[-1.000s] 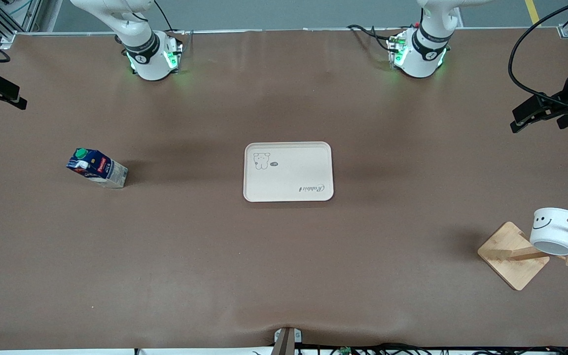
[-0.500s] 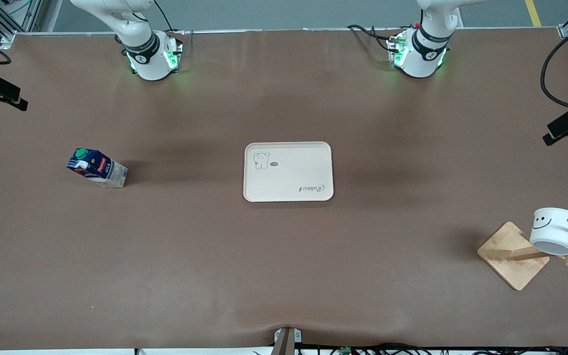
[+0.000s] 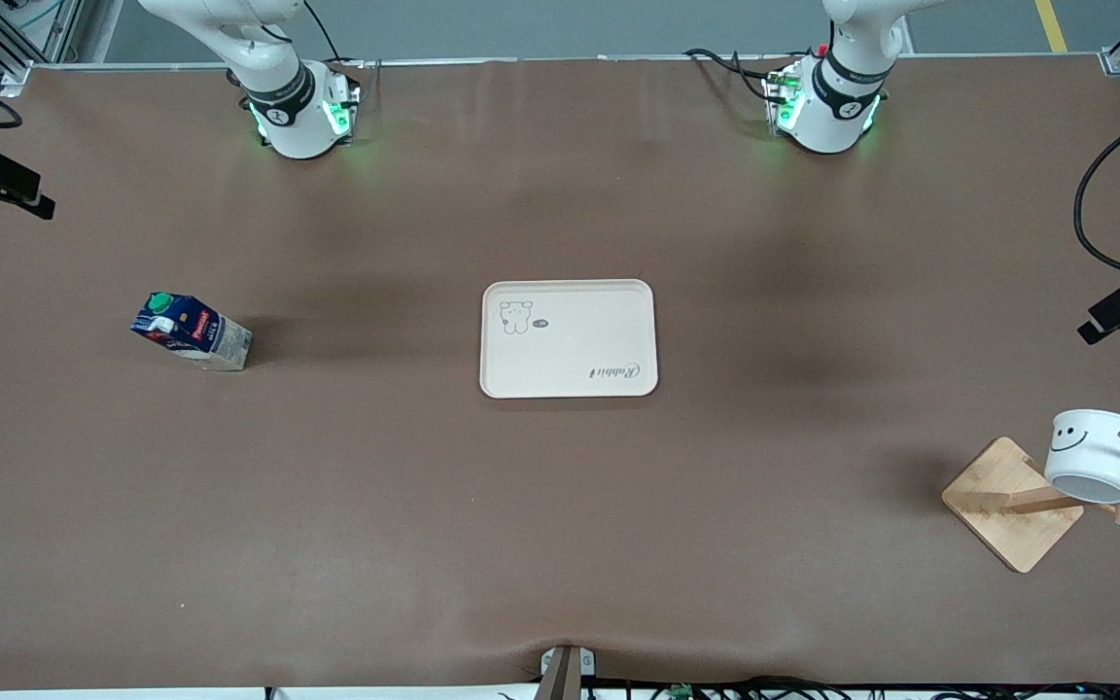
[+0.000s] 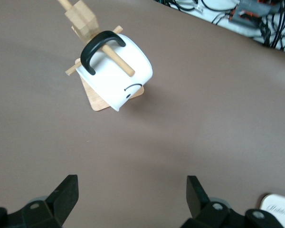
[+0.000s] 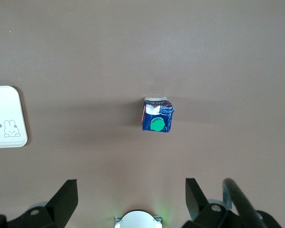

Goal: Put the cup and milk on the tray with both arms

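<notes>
Brown desk [image 3: 560, 544]: your tray [image 3: 568, 338] sits mid-desk. Milk [image 3: 192, 332] stands toward the right arm's end, under the wide-open, empty right gripper [image 5: 132, 202]. Cup [image 3: 1095, 455] hangs on a wooden rack [image 3: 1015, 501] toward the left arm's end; left gripper [image 4: 132, 197] gapes empty above.

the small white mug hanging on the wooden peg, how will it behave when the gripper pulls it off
The small white mug with a black handle looks rigid and glossy, so probably slippery. It hangs tilted by its handle on a wooden peg, so it may swing or snag unless slid along the peg. Probably fragile if dropped.
</notes>
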